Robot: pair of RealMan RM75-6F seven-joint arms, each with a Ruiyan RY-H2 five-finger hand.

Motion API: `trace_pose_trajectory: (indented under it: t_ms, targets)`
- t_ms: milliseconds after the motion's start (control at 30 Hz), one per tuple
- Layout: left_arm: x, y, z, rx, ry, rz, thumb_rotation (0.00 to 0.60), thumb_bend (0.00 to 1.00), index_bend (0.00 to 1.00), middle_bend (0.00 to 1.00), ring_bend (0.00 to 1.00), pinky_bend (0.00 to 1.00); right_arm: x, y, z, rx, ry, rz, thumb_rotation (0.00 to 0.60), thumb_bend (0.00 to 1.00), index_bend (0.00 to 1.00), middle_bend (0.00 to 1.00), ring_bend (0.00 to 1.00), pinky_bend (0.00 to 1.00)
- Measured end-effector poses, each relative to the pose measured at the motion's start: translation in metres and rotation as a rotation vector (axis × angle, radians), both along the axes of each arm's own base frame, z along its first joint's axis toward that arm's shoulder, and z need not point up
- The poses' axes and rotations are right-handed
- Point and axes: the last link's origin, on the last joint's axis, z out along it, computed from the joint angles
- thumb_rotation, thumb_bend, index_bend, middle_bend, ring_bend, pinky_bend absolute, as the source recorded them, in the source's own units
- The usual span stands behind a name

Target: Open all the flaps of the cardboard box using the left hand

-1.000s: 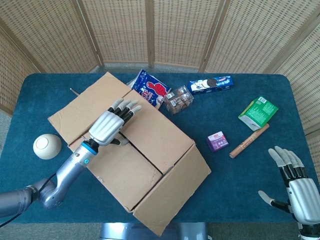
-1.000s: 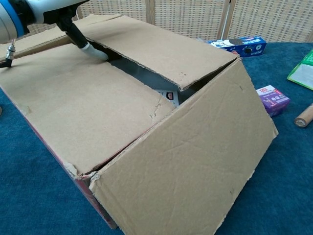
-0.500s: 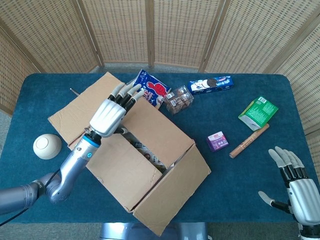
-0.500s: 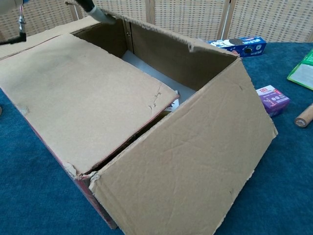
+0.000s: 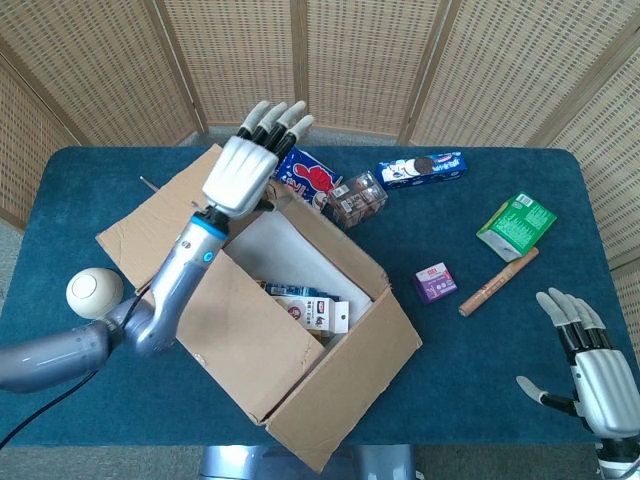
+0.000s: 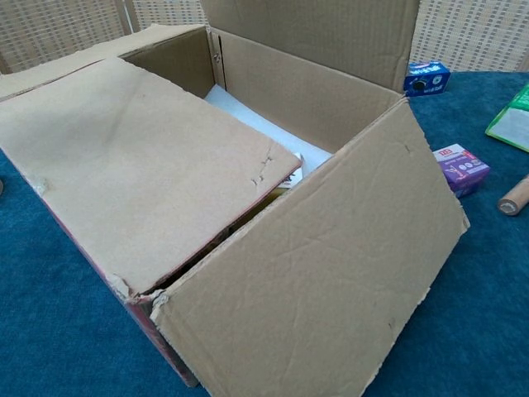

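The cardboard box point(image 5: 352, 375) sits mid-table, its long sides running from upper left to lower right. My left hand point(image 5: 248, 160) is raised over the box's far left corner, fingers straight and spread, against the top of the far long flap point(image 6: 314, 29), which stands upright. The near long flap point(image 6: 140, 157) lies flat over half the opening. Both end flaps point(image 5: 150, 220) are folded outward. Inside, a small carton point(image 5: 308, 305) lies on white lining point(image 6: 248, 120). My right hand point(image 5: 595, 375) is held open above the table's lower right, far from the box.
A cream ball point(image 5: 94, 292) lies left of the box. Behind it are a blue snack bag point(image 5: 308, 182), a clear snack box point(image 5: 358, 198) and a cookie pack point(image 5: 422, 168). To the right lie a purple box point(image 5: 434, 283), a wooden stick point(image 5: 497, 282) and a green packet point(image 5: 515, 225).
My left hand has risen and moved toward the far side, swinging the far long flap from flat over the box to upright. The box's inside now shows. The right hand has stayed put.
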Motion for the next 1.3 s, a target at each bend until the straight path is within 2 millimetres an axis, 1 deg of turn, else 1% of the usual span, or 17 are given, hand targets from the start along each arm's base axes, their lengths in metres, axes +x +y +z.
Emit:
trace_pose_trajectory:
  t_ms: [167, 300, 500, 600, 767, 867, 933, 967, 1000, 1033, 1067, 1100, 1133, 1200, 1233, 1267, 1300]
  targets:
    - [0.023, 0.016, -0.014, 0.027, 0.003, 0.002, 0.6, 0.0, 0.0, 0.0, 0.0, 0.07, -0.003, -0.006, 0.0, 0.001, -0.005, -0.014, 0.6, 0.14, 0.0, 0.0, 0.0, 0.04]
    - [0.041, 0.025, -0.032, 0.025, -0.002, 0.009, 0.6, 0.0, 0.0, 0.0, 0.0, 0.07, -0.006, -0.009, 0.002, -0.004, -0.01, -0.035, 0.6, 0.14, 0.0, 0.0, 0.0, 0.04]
    - [0.059, 0.033, -0.055, 0.024, -0.008, 0.015, 0.6, 0.0, 0.0, 0.0, 0.0, 0.07, -0.01, -0.011, 0.005, -0.015, -0.009, -0.052, 0.6, 0.14, 0.0, 0.0, 0.0, 0.04]
    - [0.061, 0.033, -0.061, 0.008, -0.018, 0.015, 0.6, 0.0, 0.0, 0.0, 0.0, 0.07, -0.011, -0.011, 0.005, -0.023, -0.001, -0.054, 0.6, 0.14, 0.0, 0.0, 0.0, 0.04]
    - [0.054, 0.029, -0.06, -0.022, -0.021, 0.018, 0.6, 0.0, 0.0, 0.0, 0.0, 0.07, -0.012, -0.012, 0.01, -0.09, 0.044, -0.054, 0.6, 0.14, 0.0, 0.0, 0.0, 0.02]
    - [0.044, 0.024, -0.054, -0.059, -0.013, 0.022, 0.6, 0.0, 0.0, 0.0, 0.0, 0.06, -0.01, -0.011, 0.011, -0.15, 0.07, -0.052, 0.6, 0.14, 0.0, 0.0, 0.0, 0.02]
    - [0.036, 0.018, -0.048, -0.098, -0.003, 0.027, 0.6, 0.0, 0.03, 0.0, 0.0, 0.07, -0.009, -0.009, 0.01, -0.169, 0.069, -0.046, 0.6, 0.14, 0.0, 0.0, 0.0, 0.02]
    - [0.033, 0.015, -0.044, -0.114, -0.001, 0.028, 0.6, 0.0, 0.07, 0.01, 0.0, 0.08, -0.008, -0.008, 0.01, -0.17, 0.068, -0.043, 0.6, 0.14, 0.0, 0.0, 0.0, 0.02]
    - [0.028, 0.01, -0.039, -0.135, -0.002, 0.03, 0.6, 0.0, 0.15, 0.05, 0.01, 0.12, -0.008, -0.008, 0.01, -0.17, 0.068, -0.04, 0.6, 0.14, 0.0, 0.0, 0.0, 0.02]
    - [0.024, 0.005, -0.035, -0.15, -0.004, 0.032, 0.6, 0.0, 0.2, 0.08, 0.03, 0.14, -0.007, -0.007, 0.01, -0.169, 0.069, -0.037, 0.6, 0.14, 0.0, 0.0, 0.0, 0.02]
    - [0.019, 0.001, -0.03, -0.163, -0.005, 0.036, 0.6, 0.0, 0.27, 0.14, 0.08, 0.18, -0.007, -0.006, 0.009, -0.167, 0.069, -0.034, 0.6, 0.14, 0.0, 0.0, 0.0, 0.02]
    - [0.012, -0.004, -0.023, -0.179, -0.003, 0.042, 0.6, 0.0, 0.31, 0.19, 0.13, 0.22, -0.006, -0.006, 0.009, -0.165, 0.069, -0.032, 0.6, 0.14, 0.0, 0.0, 0.0, 0.02]
    - [0.006, -0.008, -0.018, -0.191, -0.001, 0.048, 0.6, 0.0, 0.33, 0.22, 0.16, 0.24, -0.006, -0.005, 0.009, -0.162, 0.069, -0.029, 0.6, 0.14, 0.0, 0.0, 0.0, 0.02]
    - [-0.006, -0.015, -0.005, -0.22, 0.014, 0.071, 0.575, 0.0, 0.39, 0.28, 0.22, 0.33, -0.006, -0.005, 0.009, -0.161, 0.07, -0.028, 0.6, 0.14, 0.0, 0.0, 0.0, 0.02]
    - [-0.012, -0.017, 0.0, -0.232, 0.025, 0.085, 0.529, 0.0, 0.43, 0.32, 0.25, 0.37, -0.006, -0.005, 0.009, -0.161, 0.07, -0.026, 0.6, 0.14, 0.0, 0.0, 0.0, 0.02]
    - [-0.017, -0.019, 0.005, -0.245, 0.039, 0.102, 0.471, 0.0, 0.46, 0.35, 0.28, 0.41, -0.005, -0.005, 0.009, -0.16, 0.069, -0.025, 0.6, 0.14, 0.0, 0.0, 0.0, 0.02]
    - [-0.024, -0.021, 0.011, -0.262, 0.059, 0.128, 0.438, 0.0, 0.47, 0.37, 0.29, 0.42, -0.005, -0.005, 0.008, -0.159, 0.067, -0.023, 0.6, 0.14, 0.0, 0.0, 0.0, 0.02]
